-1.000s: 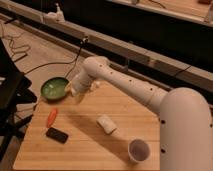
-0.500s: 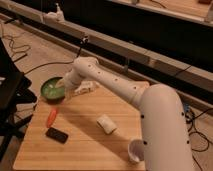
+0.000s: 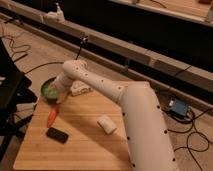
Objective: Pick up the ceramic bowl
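Observation:
The ceramic bowl (image 3: 48,91) is a shallow round green bowl at the far left corner of the wooden table (image 3: 80,147). My white arm reaches across the table to it. The gripper (image 3: 56,92) is over the bowl's right side, partly covering its inside. Part of the bowl's rim shows to the left of the gripper.
An orange carrot-like object (image 3: 52,117) lies just in front of the bowl. A black flat object (image 3: 57,135) lies nearer the front left. A white crumpled item (image 3: 79,89) sits behind the arm and a white block (image 3: 105,124) at mid-table. Cables run on the floor.
The arm has swung further left, bringing the gripper from beside the bowl to over it. The cup at the front right is hidden behind the arm.

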Motion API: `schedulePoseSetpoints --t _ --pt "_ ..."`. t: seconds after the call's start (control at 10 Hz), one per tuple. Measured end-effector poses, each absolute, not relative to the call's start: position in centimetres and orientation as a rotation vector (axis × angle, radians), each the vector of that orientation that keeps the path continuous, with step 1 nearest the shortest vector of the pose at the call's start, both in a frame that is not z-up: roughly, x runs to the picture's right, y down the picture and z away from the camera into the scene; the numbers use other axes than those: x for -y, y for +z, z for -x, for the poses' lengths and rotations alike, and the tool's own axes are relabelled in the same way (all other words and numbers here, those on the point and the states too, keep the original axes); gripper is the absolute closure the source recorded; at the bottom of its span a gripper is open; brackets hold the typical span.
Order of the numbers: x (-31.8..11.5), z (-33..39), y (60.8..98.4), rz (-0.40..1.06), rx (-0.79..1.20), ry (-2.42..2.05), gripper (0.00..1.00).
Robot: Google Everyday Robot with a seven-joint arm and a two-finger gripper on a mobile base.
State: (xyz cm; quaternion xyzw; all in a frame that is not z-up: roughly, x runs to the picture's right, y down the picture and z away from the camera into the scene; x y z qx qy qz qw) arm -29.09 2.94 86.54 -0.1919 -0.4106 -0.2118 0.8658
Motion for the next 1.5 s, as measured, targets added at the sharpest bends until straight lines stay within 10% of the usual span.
schedulePoseSetpoints --t 1.1,1.5 --pt "-4.3 28.4 93.7 0.474 0.865 -0.366 0.35" --pt "-5.4 28.6 96.4 0.491 0.873 -0.347 0.66"
